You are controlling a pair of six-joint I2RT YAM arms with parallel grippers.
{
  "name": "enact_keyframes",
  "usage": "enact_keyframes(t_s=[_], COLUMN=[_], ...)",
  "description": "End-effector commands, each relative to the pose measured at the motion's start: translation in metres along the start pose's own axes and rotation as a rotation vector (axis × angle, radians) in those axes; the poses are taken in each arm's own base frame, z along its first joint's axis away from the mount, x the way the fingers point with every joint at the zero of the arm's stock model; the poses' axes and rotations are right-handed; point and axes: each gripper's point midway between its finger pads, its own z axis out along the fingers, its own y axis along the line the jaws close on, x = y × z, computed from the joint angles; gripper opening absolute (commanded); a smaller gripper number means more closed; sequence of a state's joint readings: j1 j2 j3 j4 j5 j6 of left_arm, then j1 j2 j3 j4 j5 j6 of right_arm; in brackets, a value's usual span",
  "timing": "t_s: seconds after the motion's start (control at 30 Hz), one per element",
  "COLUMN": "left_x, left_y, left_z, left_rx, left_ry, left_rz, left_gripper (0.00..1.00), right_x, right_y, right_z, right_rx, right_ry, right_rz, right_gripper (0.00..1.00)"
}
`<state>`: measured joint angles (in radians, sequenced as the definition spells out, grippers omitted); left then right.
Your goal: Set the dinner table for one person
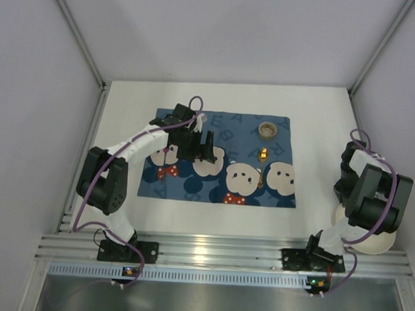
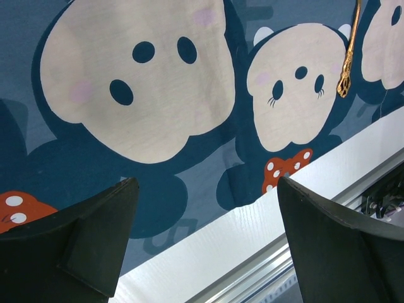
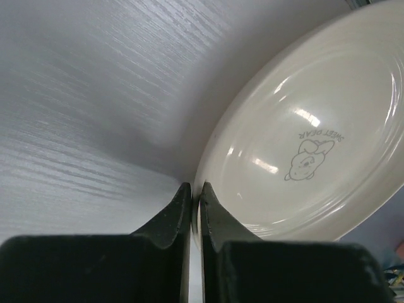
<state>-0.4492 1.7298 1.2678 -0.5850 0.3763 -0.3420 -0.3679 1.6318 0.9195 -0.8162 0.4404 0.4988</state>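
The white dinner table [image 1: 321, 120] carries a blue cartoon-print placemat [image 1: 243, 133]. My left gripper [image 1: 202, 150] hovers over the mat's left half, open and empty; in the left wrist view [image 2: 207, 186] its jaws stand wide apart above the mat's near edge [image 2: 158, 214]. A gold utensil [image 1: 262, 158] lies on the mat right of centre; its handle end shows in the left wrist view [image 2: 349, 53]. My right gripper [image 3: 195, 187] is shut on the rim of a white plate [image 3: 303, 145] with a bear print. The plate [image 1: 378, 244] lies at the table's near right corner, mostly hidden under the right arm.
A small round beige cup-like thing [image 1: 267, 130] stands on the mat's far right part. Bare white tabletop [image 3: 95, 95] lies left of the plate. An aluminium rail [image 1: 223, 252] runs along the near edge. Grey walls enclose the table.
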Motion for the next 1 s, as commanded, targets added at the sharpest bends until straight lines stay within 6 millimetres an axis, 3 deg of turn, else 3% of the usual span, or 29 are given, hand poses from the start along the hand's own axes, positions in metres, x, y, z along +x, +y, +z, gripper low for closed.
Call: enact_keyframes(t_s=[0.0, 0.07, 0.27, 0.33, 0.43, 0.5, 0.57, 0.7, 0.73, 0.83, 0.97], left_x=[-0.02, -0.026, -0.058, -0.066, -0.086, -0.104, -0.114, -0.122, -0.115, -0.099, -0.083], left_y=[-0.009, -0.013, -0.032, -0.04, -0.063, -0.077, -0.103, -0.14, -0.16, -0.19, -0.204], left_z=[-0.012, -0.014, -0.028, -0.033, -0.05, -0.062, -0.076, -0.093, -0.097, -0.104, -0.103], left_rx=[0.012, 0.025, 0.05, 0.052, 0.046, 0.025, 0.04, 0.056, 0.069, 0.037, -0.012], left_ry=[-0.06, -0.073, -0.157, -0.184, -0.275, -0.371, -0.457, -0.555, -0.565, -0.609, -0.631], left_rz=[0.023, 0.025, 0.048, 0.067, 0.124, 0.166, 0.218, 0.306, 0.367, 0.462, 0.566], left_gripper=[0.96, 0.96, 0.98, 0.98, 0.98, 0.98, 0.98, 0.99, 0.98, 0.98, 0.98], right_x=[-0.004, -0.004, -0.014, -0.004, 0.011, 0.023, 0.029, 0.05, 0.056, 0.065, 0.08], right_y=[0.044, 0.066, 0.119, 0.138, 0.158, 0.169, 0.178, 0.199, 0.204, 0.216, 0.233], right_z=[-0.016, -0.042, -0.173, -0.216, -0.258, -0.276, -0.298, -0.343, -0.353, -0.377, -0.385], right_rx=[-0.213, -0.334, -0.643, -0.716, -0.798, -0.847, -0.904, -1.034, -1.061, -1.115, -1.146], right_ry=[-0.006, -0.015, -0.175, -0.192, -0.144, -0.105, -0.063, 0.041, 0.084, 0.108, 0.213], right_rz=[0.038, 0.063, 0.072, 0.025, 0.069, 0.079, 0.116, 0.136, 0.156, 0.171, 0.187], right_gripper=[0.0, 0.0, 0.0, 0.0, 0.0, 0.0, 0.0, 0.0, 0.0, 0.0, 0.0])
